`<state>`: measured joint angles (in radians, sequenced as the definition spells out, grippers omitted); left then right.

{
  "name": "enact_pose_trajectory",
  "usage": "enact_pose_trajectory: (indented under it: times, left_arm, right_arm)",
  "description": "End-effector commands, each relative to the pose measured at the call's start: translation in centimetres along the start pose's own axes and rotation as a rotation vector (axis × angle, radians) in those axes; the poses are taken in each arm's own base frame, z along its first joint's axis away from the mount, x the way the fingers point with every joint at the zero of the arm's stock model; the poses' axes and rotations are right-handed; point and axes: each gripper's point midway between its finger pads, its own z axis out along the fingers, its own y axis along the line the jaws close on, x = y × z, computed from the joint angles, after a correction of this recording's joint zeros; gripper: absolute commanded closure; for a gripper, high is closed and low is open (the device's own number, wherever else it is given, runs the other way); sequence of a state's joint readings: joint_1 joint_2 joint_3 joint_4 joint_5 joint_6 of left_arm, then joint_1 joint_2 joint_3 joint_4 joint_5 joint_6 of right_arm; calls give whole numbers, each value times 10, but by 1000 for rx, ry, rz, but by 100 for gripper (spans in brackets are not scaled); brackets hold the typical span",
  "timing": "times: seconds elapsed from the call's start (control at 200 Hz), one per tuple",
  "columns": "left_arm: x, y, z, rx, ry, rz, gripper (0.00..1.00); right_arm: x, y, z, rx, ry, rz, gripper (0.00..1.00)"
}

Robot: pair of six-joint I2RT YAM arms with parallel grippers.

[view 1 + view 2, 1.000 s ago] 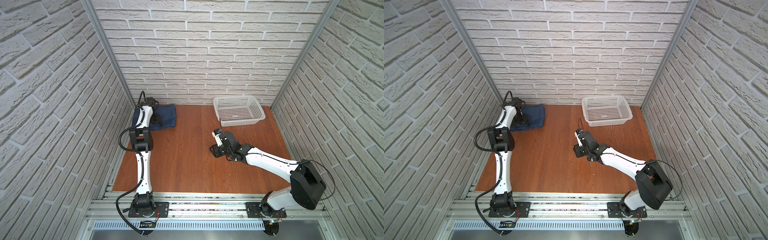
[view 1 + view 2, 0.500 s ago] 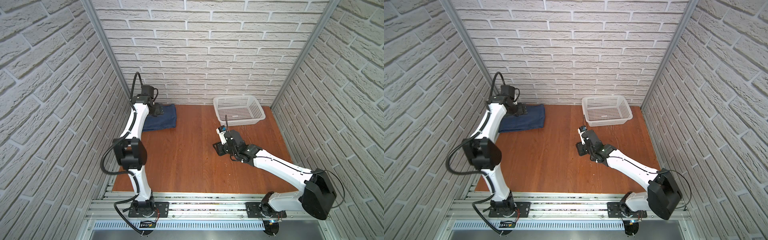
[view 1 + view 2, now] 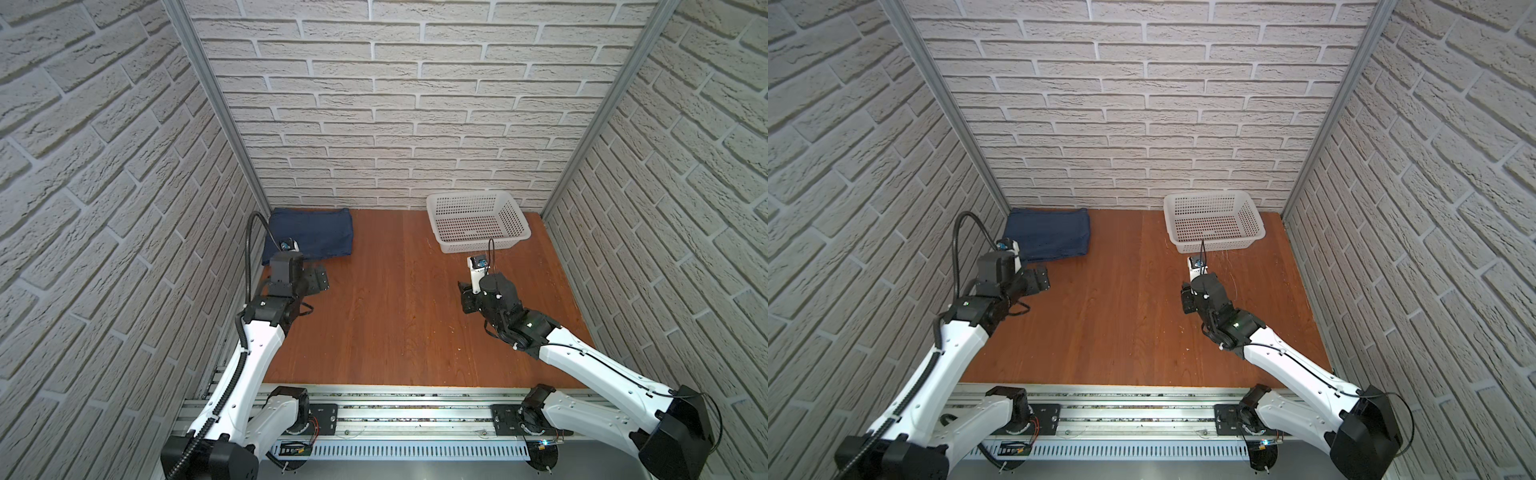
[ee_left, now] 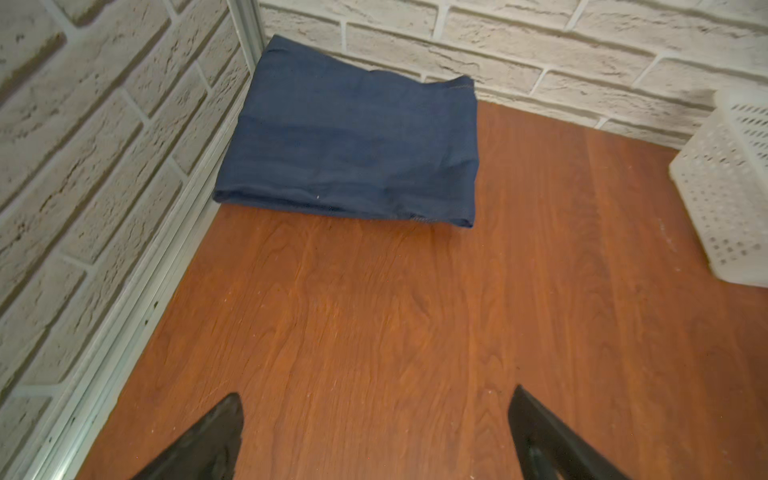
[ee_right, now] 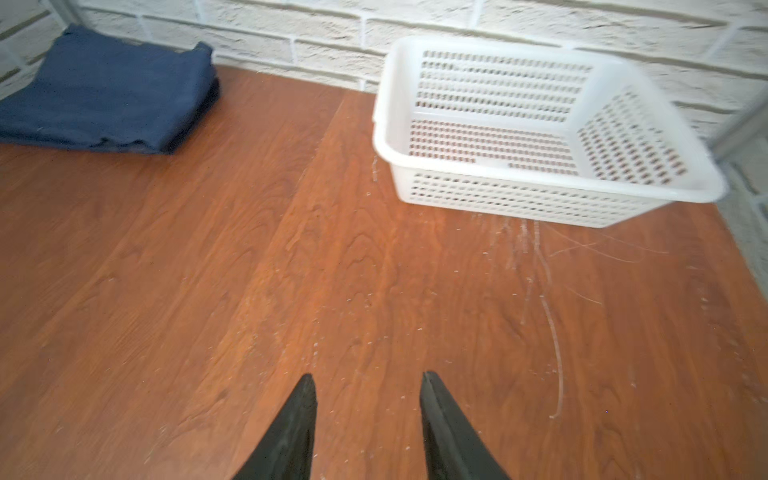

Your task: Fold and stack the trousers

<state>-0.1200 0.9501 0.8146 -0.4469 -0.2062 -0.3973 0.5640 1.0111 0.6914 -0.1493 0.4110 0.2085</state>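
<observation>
Left wrist view: trousers [image 4: 349,149] folded into compact navy bundle, lying in far left corner of table [image 4: 374,311], against back wall. Left gripper [image 4: 376,395] jaws spread wide, nothing held, above bare table near bundle, not touching. Right gripper [image 5: 368,377] partly parted, empty, near white basket [image 5: 519,197] at far right corner, well apart from trousers.

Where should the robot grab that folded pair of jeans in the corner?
Probably the near edge of the jeans, coming from the table in front. They lie flat in the corner with walls along two sides, leaving only the near edge and the one facing the basket free; the near one looks like a rounded fold holding the layers together.
</observation>
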Motion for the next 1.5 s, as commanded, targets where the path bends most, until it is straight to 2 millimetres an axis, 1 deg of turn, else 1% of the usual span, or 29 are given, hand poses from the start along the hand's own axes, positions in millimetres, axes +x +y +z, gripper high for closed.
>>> enact_pose_trajectory:
  times: [0.0, 0.09, 0.14, 0.2, 0.27, 0.29, 0.33, 0.425, 0.5, 0.61, 0.72, 0.805, 0.825, 0.89, 0.975, 1.105, 1.285, 1.405, 1.495]
  left_arm:
    - [-20, 12, -5, -48, -177, -57, 2]
    - [-11, 26, -6, -100, -231, -63, 2]
    - [-7, 31, -6, -114, -267, -65, 2]
    - [-3, 39, -6, -145, -311, -84, 2]
    - [6, 48, -2, -184, -344, -100, 2]
    - [3, 51, -8, -187, -380, -114, 2]
    - [8, 57, -8, -213, -399, -130, 2]
    - [17, 71, -8, -275, -426, -160, 2]
    - [21, 78, -9, -315, -431, -162, 2]
    - [25, 86, -8, -366, -445, -159, 2]
    - [27, 94, -6, -426, -455, -131, 2]
    - [30, 101, -5, -478, -478, -122, 2]
    - [34, 102, 0, -487, -465, -109, 2]
    - [37, 105, 5, -494, -475, -111, 2]
    - [41, 107, 13, -487, -498, -121, 2]
    - [44, 104, 24, -447, -520, -98, 2]
    - [45, 97, 38, -406, -517, -41, 2]
    - [39, 90, 47, -368, -522, -13, 2]
    - [34, 85, 53, -351, -528, 15, 2]
  right_arm:
    - [-23, -46, -6, 165, -142, 72, 56]
    - [-14, -84, -7, 289, -157, 133, 56]
    - [-7, -108, -13, 385, -172, 183, 54]
    - [3, -129, -18, 462, -194, 222, 53]
    - [13, -145, -19, 520, -209, 234, 53]
    - [15, -149, -19, 533, -211, 234, 52]
    - [21, -156, -18, 563, -205, 233, 52]
    - [34, -166, -5, 595, -172, 220, 52]
    - [44, -168, 12, 595, -132, 211, 52]
    - [44, -168, 32, 591, -137, 216, 52]
    - [44, -168, 52, 601, -132, 174, 51]
    - [53, -163, 70, 563, -106, 147, 51]
    - [52, -163, 72, 564, -114, 134, 51]
    - [54, -157, 79, 520, -76, 125, 52]
    - [54, -155, 84, 473, -74, 128, 52]
    - [58, -162, 82, 424, -86, 185, 52]
    - [57, -156, 88, 387, -76, 162, 52]
    - [56, -148, 97, 338, -49, 132, 52]
    - [57, -147, 98, 333, -43, 130, 52]
